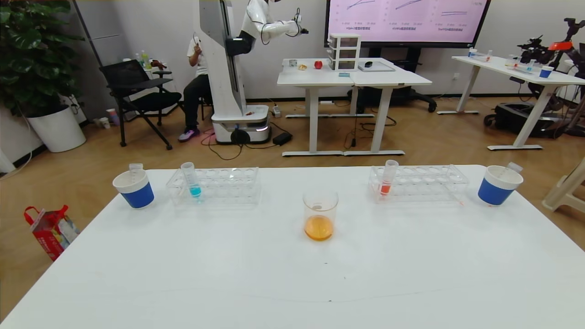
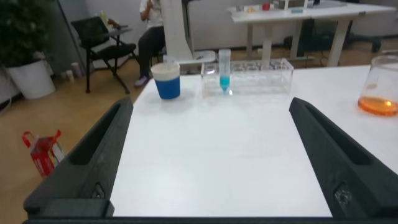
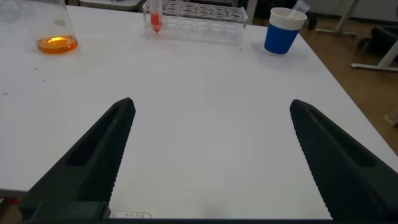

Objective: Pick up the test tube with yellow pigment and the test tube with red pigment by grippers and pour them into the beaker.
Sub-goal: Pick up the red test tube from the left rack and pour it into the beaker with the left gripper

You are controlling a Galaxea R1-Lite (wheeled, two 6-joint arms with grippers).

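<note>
The beaker [image 1: 320,206] stands mid-table with orange liquid in its bottom; it also shows in the left wrist view [image 2: 380,87] and the right wrist view [image 3: 53,31]. A test tube with red pigment [image 1: 387,180] stands upright in the right-hand clear rack [image 1: 425,183]; the right wrist view shows this tube [image 3: 154,17] too. No test tube with yellow pigment is in view. My left gripper [image 2: 211,106] hovers open over bare table, far short of the left rack. My right gripper [image 3: 212,104] is likewise open over bare table. Neither gripper shows in the head view.
The left rack [image 1: 224,185] holds a tube of blue liquid [image 1: 191,179]. A blue paper cup [image 1: 134,188] at the far left and another [image 1: 499,184] at the far right each hold an empty clear tube. The table's edges are near both cups.
</note>
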